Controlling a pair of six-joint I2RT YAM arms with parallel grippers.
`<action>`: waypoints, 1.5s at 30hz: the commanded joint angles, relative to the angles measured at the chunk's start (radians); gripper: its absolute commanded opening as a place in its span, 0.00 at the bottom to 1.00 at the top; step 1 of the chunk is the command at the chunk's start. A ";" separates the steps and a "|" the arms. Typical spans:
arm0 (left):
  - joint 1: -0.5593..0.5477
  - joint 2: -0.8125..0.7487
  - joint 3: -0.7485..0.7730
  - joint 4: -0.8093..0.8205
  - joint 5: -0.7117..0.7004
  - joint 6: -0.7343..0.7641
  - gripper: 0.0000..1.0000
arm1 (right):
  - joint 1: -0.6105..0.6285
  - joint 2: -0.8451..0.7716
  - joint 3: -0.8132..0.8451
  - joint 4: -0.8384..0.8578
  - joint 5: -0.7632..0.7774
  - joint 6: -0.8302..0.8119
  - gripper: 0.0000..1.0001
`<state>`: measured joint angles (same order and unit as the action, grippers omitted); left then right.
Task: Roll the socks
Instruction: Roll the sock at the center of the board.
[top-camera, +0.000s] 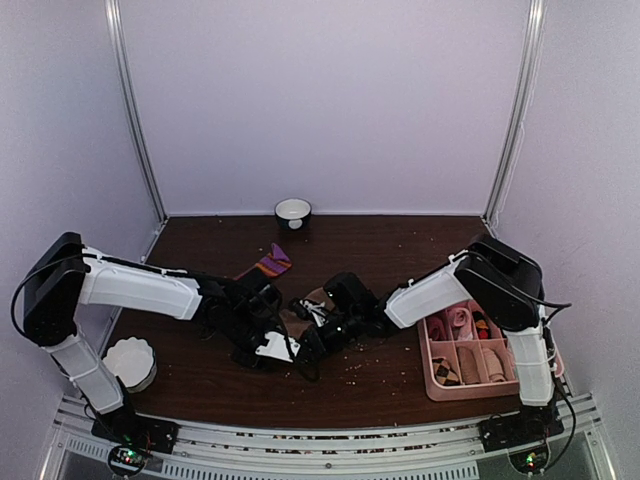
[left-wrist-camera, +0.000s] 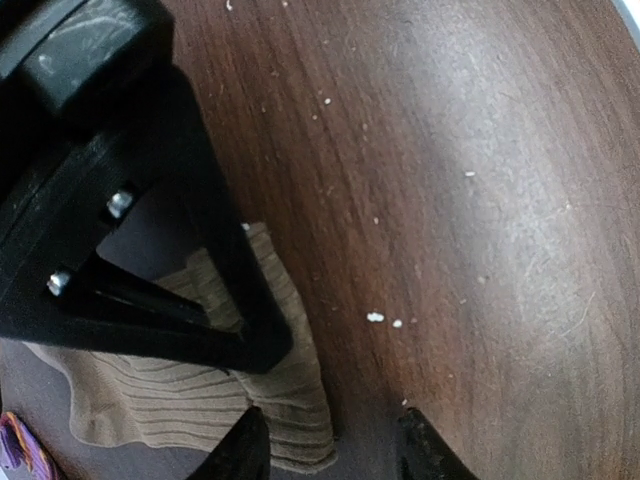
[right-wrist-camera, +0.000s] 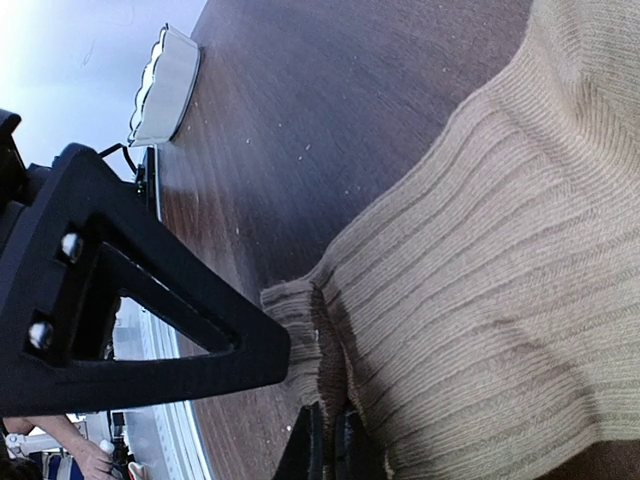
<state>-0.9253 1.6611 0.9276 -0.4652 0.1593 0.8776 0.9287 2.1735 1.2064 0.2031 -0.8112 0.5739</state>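
Left pincer (left-wrist-camera: 332, 452): tips apart, clear gap between them, down low over the tabletop (top-camera: 400, 250) around the middle, a bit toward the near edge. One fingertip (left-wrist-camera: 240, 452) sits on or just over the corner of the tan sock (left-wrist-camera: 200, 400); can't tell if it touches. The other tip is over bare wood, nothing clamped

Right pincer (right-wrist-camera: 328, 440): tips together, clamped on a bunched fold at the tan sock's edge. In the right wrist view the ribbed fabric fans out from that pinch and fills the right side

Tan sock is mid-tabletop between the two arm ends, mostly hidden under them in the top view. Looks flat and spread, not rolled

Dark red sock (top-camera: 270, 263), with purple striped cuff, lies just beyond the tan one toward the far edge, left of centre. Neither pincer is on it. A bit of the purple stripe peeks in at the bottom left corner of the left wrist view, just beside the tan sock

Rest:
- pink divided tray (top-camera: 432, 370) at the near right corner, small rolled items in its compartments
- white bowl (top-camera: 293, 212) at the middle of the far edge
- white scalloped dish (top-camera: 130, 362) by the left edge, toward the near corner
- pale crumbs (left-wrist-camera: 375, 317) scattered on the wood
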 joint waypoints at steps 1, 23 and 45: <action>-0.010 0.031 0.031 0.049 -0.047 -0.019 0.43 | -0.007 0.080 -0.051 -0.211 0.071 0.009 0.00; 0.043 0.146 0.193 -0.219 0.096 -0.103 0.00 | -0.049 -0.205 -0.294 0.061 0.292 0.023 0.37; 0.223 0.399 0.428 -0.584 0.474 -0.137 0.00 | 0.010 -0.661 -0.607 0.289 1.004 -0.025 1.00</action>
<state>-0.7307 2.0239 1.3258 -0.9684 0.5632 0.7437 0.9375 1.5654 0.6075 0.4877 -0.0635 0.4881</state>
